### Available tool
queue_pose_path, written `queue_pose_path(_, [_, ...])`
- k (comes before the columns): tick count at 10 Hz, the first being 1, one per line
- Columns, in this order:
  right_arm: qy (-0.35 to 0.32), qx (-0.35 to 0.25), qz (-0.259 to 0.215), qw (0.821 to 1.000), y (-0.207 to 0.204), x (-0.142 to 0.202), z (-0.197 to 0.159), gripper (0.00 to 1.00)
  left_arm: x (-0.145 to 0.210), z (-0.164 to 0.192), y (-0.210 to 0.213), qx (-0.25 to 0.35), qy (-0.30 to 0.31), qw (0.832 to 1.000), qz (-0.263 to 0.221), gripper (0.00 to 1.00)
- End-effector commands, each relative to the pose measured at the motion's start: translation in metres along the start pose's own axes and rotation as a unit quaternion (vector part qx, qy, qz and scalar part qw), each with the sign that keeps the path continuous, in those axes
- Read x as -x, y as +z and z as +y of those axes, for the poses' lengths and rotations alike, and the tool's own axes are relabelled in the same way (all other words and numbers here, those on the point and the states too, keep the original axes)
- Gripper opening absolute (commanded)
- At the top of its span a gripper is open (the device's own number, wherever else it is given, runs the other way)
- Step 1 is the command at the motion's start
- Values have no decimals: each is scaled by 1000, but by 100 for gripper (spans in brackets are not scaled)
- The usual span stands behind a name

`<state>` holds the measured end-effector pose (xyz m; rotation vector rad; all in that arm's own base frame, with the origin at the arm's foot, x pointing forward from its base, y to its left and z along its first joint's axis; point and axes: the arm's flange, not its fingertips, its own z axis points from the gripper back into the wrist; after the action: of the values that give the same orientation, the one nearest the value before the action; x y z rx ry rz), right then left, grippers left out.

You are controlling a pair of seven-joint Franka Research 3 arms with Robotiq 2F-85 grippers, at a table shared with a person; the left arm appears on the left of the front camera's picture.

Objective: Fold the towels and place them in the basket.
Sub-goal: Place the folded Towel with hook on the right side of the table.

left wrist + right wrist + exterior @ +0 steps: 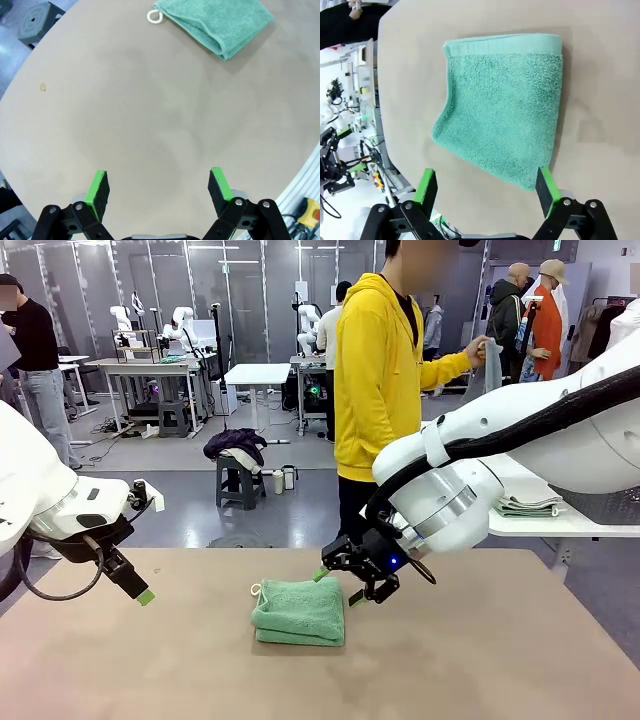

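the mint green towel (300,611) (215,22) (505,105) lies folded into a thick square near the middle of the desk (480,660), its small white corner loop (257,590) (154,17) sticking out on the robot's left. the right gripper (338,586) (485,180) hangs just above the towel's far edge, jaws spread wide and holding nothing; in its wrist view the green pads (426,182) stand either side of a towel corner, apart from the cloth. the left gripper (140,590) (159,182) hovers over bare desk well to the left of the towel, jaws also fully apart and empty. beyond the desk a person in a yellow hoodie (385,370) stands turned sideways, one hand (478,352) holding up a pale grey towel (490,375).
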<state>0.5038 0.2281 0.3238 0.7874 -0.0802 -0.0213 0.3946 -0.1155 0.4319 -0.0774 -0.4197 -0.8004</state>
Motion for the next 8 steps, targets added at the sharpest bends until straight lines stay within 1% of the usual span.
queue_pose_path(1, [-6,-27,-9,1000,4,-2,-21,100,-2,-1,-1,-7,5,1000,-1,100])
queue_pose_path(2, [-9,-47,1,999,6,-7,-28,100,-2,-1,-1,-7,5,1000,-1,100])
queue_pose_path(3, [-13,-44,10,999,4,-14,-35,100,-2,-1,-1,-7,5,1000,-1,100])
queue_pose_path(4, [-24,-61,12,998,2,-20,-43,100,-2,-1,-1,-7,5,1000,-1,100])
queue_pose_path(6, [-42,-75,2,996,-8,-30,-56,100,-2,-1,-1,-7,5,1000,-1,100])
queue_pose_path(8, [-42,-100,7,994,-22,-35,-63,100,-2,-1,-1,-7,5,1000,-1,100])
